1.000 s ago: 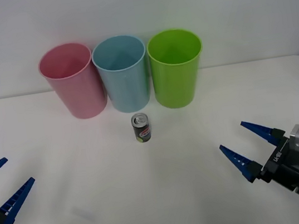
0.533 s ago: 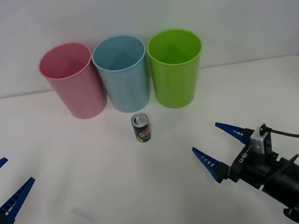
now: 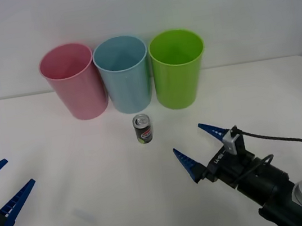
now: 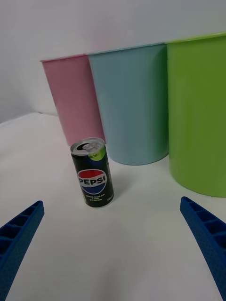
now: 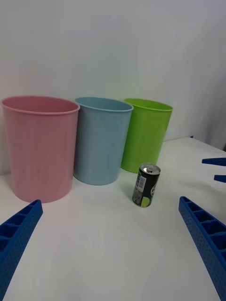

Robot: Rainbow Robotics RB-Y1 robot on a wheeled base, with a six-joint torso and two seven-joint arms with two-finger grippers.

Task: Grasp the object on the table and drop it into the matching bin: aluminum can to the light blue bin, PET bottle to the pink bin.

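The aluminum can (image 3: 143, 129) stands upright on the white table (image 3: 53, 144), just in front of the light blue bin (image 3: 123, 74). The pink bin (image 3: 73, 82) is to that bin's left. My right gripper (image 3: 187, 138) is open, low over the table, a short way to the right of the can and nearer to me. In the right wrist view the can (image 4: 93, 172) stands ahead of the open right gripper (image 4: 112, 202), left of centre. My left gripper (image 3: 19, 171) hangs open at the table's left edge; its wrist view shows the can (image 5: 146, 185) far off.
A lime green bin (image 3: 178, 68) stands right of the light blue one, all three in a row at the back against a white wall. A cable (image 3: 291, 140) trails from the right arm. Bare tabletop lies around the can on all near sides.
My right gripper has moved left and forward across the table, toward the can, staying open. The left gripper, the can and the bins have not moved.
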